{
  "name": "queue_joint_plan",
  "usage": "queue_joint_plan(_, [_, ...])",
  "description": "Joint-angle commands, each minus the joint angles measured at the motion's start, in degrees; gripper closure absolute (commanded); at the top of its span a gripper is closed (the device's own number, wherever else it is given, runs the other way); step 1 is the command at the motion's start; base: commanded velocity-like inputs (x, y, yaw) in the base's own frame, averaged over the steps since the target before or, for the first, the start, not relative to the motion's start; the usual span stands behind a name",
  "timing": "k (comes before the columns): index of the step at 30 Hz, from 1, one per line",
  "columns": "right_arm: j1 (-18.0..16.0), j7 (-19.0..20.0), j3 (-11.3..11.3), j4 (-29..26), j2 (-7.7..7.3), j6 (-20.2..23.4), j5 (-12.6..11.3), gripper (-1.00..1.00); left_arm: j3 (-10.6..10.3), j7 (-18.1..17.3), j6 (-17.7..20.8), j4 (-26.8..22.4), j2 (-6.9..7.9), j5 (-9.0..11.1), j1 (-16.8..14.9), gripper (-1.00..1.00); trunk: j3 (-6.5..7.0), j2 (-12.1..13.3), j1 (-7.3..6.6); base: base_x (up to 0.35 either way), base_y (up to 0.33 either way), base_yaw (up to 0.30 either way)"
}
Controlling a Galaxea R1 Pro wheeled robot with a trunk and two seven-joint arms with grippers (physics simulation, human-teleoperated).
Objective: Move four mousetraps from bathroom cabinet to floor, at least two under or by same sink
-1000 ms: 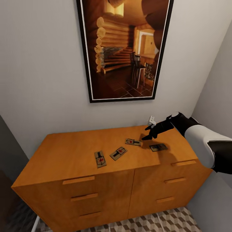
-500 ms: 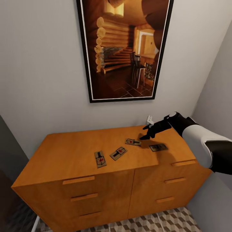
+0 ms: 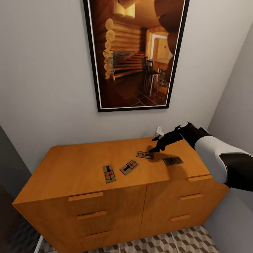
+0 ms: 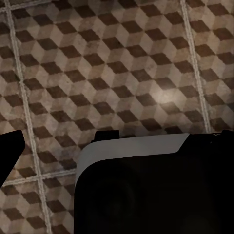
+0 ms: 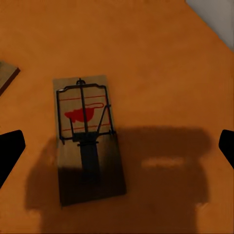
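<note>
Mousetraps, four of them, lie flat on top of the orange-brown cabinet [image 3: 84,165], spread in a loose row. From my head camera the row runs from about 8 o'clock to 3 o'clock of the cabinet top's centre: one [image 3: 109,173], the next [image 3: 129,167], a third [image 3: 145,155], and the last [image 3: 172,161] nearest the right edge.

My right gripper [image 3: 154,144] hovers over the third trap, fingers spread wide and holding nothing. In the right wrist camera that trap [image 5: 87,136] sits between the two dark fingertips, partly in my shadow.

My left gripper hangs over the cube-patterned bathroom floor [image 4: 97,63]; I cannot tell whether its fingers are apart.

I judge each trap light, stiff and thin. I would pinch the wooden base across its long edges, clear of the wire bar.
</note>
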Motion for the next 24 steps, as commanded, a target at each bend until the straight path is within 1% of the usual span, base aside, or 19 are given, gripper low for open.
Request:
queue_joint_plan(1, [-0.03,0.17,0.46,-0.08,0.31,0.23,-0.33,-1.0,-0.28,0.32,-0.19,0.04,-0.01,-0.05,-0.03,-1.0,-0.06,-0.03,0.0,0.0,0.0,0.0])
queue_joint_plan(6, [-0.01,0.15,0.46,-0.08,0.88,0.18,-0.33,-1.0,-0.3,0.32,-0.19,0.04,-0.01,-0.05,-0.03,-1.0,-0.06,-0.03,0.0,0.0,0.0,0.0])
queue_joint_plan(12, [-0.01,0.13,0.43,-0.02,1.19,-0.05,-0.36,-1.0,-0.34,0.32,-0.19,0.04,-0.01,-0.05,-0.03,-1.0,-0.06,-0.03,0.0,0.0,0.0,0.0])
queue_joint_plan(19, [0.0,0.15,0.38,0.49,1.87,-2.29,-0.56,-1.0,-0.37,0.32,-0.17,0.13,-0.01,-0.05,-0.03,-1.0,-0.06,-0.03,0.0,0.0,0.0,0.0])
queue_joint_plan(24, [0.0,0.16,0.37,0.86,2.05,-3.01,-0.66,-1.0,-0.55,0.32,-0.17,0.51,-0.01,-0.09,-0.03,-1.0,-0.06,-0.03,0.0,0.0,0.0,0.0])
